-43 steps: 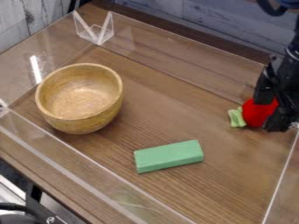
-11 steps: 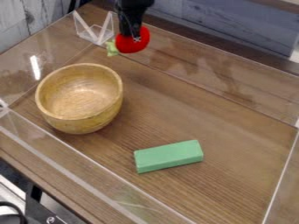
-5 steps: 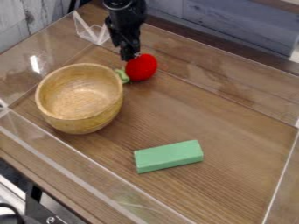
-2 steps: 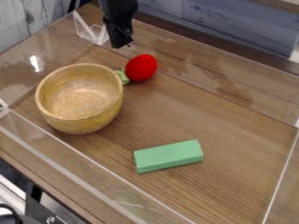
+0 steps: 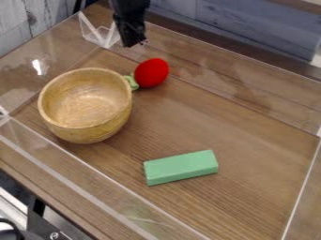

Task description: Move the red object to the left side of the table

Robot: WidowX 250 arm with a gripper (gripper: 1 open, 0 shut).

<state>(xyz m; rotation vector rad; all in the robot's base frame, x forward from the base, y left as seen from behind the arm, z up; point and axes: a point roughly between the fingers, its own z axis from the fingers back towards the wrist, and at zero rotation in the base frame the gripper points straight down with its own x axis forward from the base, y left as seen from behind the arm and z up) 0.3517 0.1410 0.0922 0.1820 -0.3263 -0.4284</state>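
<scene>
Overhead, gripper (image 5: 130,39) apparently closed, arm cropped; red object (image 5: 152,72) free.

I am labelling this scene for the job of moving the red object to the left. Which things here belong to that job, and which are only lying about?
Part of the job: red object; table; gripper, shut and empty.

Only lying about: wooden bowl; green block.

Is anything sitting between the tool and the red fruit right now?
Nothing visible does. The tool hangs shut above and behind the red object, with only bare table between them. The wooden bowl sits just beside the fruit, next to its green leafy stub, so a grasp from that side would be crowded.
</scene>
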